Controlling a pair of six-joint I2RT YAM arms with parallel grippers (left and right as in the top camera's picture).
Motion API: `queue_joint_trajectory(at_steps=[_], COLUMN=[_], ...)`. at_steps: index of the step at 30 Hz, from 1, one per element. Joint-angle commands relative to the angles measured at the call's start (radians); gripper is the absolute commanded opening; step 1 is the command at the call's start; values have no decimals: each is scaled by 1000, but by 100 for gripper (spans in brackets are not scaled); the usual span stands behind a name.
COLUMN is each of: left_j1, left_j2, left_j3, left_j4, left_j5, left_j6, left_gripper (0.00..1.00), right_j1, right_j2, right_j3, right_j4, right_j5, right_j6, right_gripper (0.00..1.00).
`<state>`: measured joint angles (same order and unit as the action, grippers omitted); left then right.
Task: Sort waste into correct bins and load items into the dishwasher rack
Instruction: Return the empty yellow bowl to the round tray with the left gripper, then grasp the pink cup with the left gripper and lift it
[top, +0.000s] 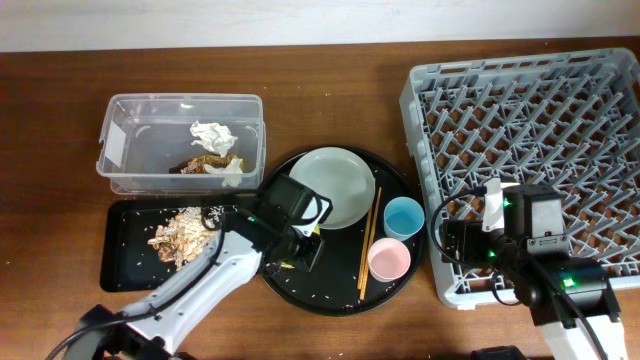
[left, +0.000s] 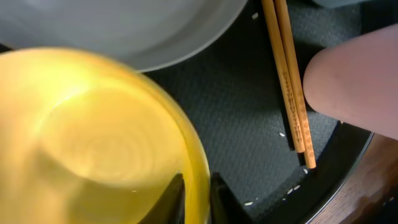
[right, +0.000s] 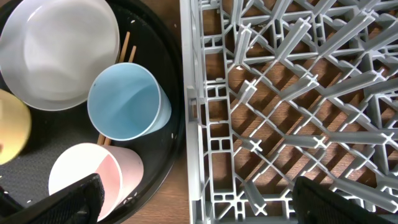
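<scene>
My left tool (left: 198, 202) is opening at the yellow bowl's rim; my right tool (right: 199, 202) hangs wide open and empty.

- The brown wooden table (top: 330, 100) is carrying four large things, and its far edge is running along the top of the overhead view.
- A clear plastic tub (top: 180, 97) is sitting toward the far left corner, its long side lying parallel to the far edge.
- A shallow black rectangular tray (top: 130, 262) is lying just nearside of the tub, closer to the near left corner.
- A round black tray (top: 330, 303) is resting mid-table, just beside both left-hand containers.
- A grey dishwasher rack (top: 415, 100) is standing along the right edge, just beside the round tray, with bare wood showing through its lattice.
</scene>
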<state>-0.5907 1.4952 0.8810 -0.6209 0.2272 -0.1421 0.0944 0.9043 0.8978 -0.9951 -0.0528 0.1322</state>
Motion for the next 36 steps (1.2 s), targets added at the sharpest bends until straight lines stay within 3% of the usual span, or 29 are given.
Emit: queue_joint_trajectory(at_steps=[1, 3, 8, 11, 22, 23, 25, 26, 28, 32, 36], left_j1=[-5, -4, -7, -29, -240, -253, -259, -258, -254, -206, -76], left_j2=[8, 2, -10, 0, 204, 229, 258, 264, 264, 248, 169], left_j3=[27, 80, 250, 257, 257, 257, 257, 257, 257, 283, 314], left_j4=[0, -37, -76, 7, 56, 55, 56, 56, 56, -12, -118], left_j5=[-7, -7, 24, 96, 98, 93, 87, 84, 80, 81, 152], left_j6=[-3, -3, -3, -4, -30, -30, -30, -30, -30, -30, -29], left_gripper=[36, 40, 40, 40, 40, 39, 24, 11, 0, 0, 0], right_j1=[-3, -3, -3, -3, -3, -3, -3, -3, -3, -3, -3], right_j2=[1, 1, 1, 1, 1, 1, 1, 1, 1, 1, 1], right_j3=[17, 17, 17, 17, 17, 17, 17, 17, 17, 17, 17], right_j4=[0, -1, -8, -8, -13, -13, -17, -20, -26, -37, -37], right_j5=[1, 1, 2, 2, 1, 2, 1, 2, 2, 2, 26], right_j6=[7, 7, 8, 8, 8, 8, 7, 7, 7, 7, 8], right_gripper=[98, 98, 98, 98, 98, 98, 98, 98, 98, 98, 98])
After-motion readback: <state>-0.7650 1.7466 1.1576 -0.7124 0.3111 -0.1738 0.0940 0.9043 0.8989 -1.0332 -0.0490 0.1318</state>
